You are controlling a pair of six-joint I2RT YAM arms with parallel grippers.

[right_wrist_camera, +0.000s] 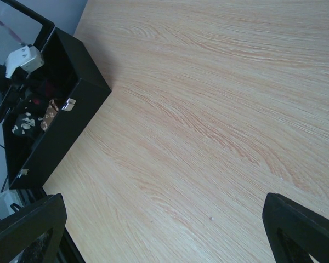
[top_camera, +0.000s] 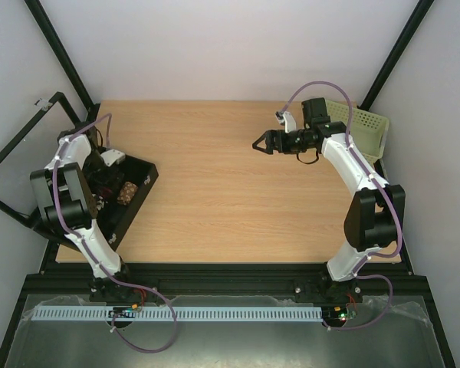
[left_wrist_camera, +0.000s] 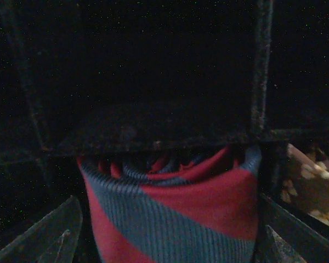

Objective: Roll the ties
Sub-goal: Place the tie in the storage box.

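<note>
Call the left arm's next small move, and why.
Probably lift the left gripper straight up out of the black box. The rolled tie already sits in its compartment, and the fingers flank it with slim dark gaps, apparently not squeezing. Rising straight should avoid dragging it open.

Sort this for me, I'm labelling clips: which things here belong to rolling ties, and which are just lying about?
Job: striped tie, rolled, in the black box; floral roll beside it, likely another tie.
Lying about: the box itself; pale green basket.
</note>
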